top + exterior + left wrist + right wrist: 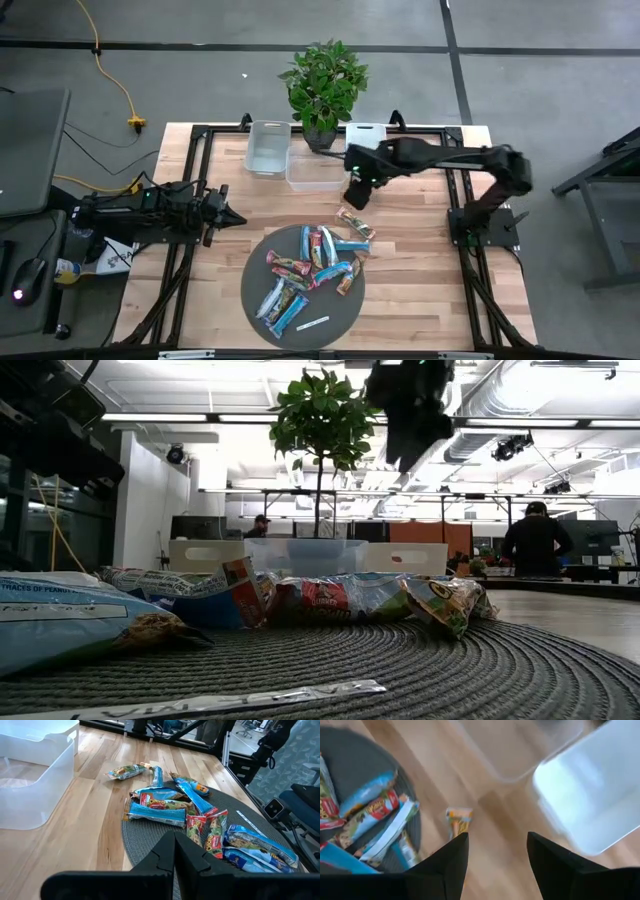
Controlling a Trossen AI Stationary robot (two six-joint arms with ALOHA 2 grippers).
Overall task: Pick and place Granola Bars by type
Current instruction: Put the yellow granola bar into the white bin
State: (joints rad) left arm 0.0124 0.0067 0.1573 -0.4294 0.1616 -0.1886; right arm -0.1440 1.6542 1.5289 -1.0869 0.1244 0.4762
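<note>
Camera layout: one overhead, one desk-level, two wrist-mounted.
The high view looks straight down on the desk (400, 290); the low view sits level on the round mat (480, 670); both wrist views share that mat.

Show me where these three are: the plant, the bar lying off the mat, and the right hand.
plant (324, 82), high view, on the middle of its leaves.
bar off the mat (354, 223), high view, on the middle of its wrapper.
right hand (497, 857), right wrist view, midway between its open fingertips.
</note>
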